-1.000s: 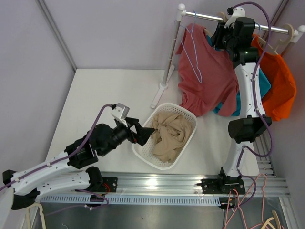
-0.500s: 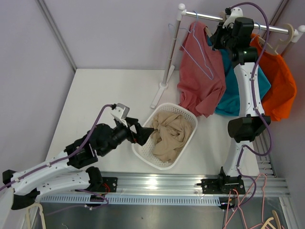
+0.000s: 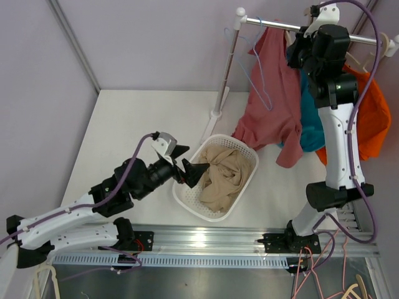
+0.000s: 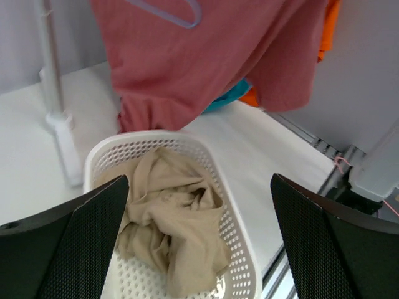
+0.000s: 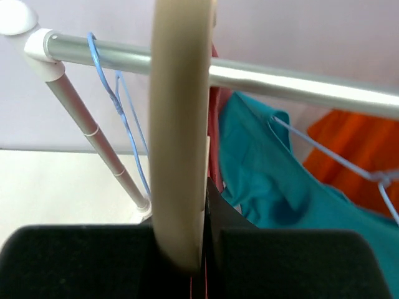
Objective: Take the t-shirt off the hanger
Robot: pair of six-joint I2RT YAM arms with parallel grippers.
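Right gripper (image 5: 202, 244) has risen, clamping the beige hanger (image 5: 181, 124) above the red t-shirt (image 3: 274, 106).

You have nothing to read here: no lettering, label, brand mark, number or sign is legible in any of the three views.
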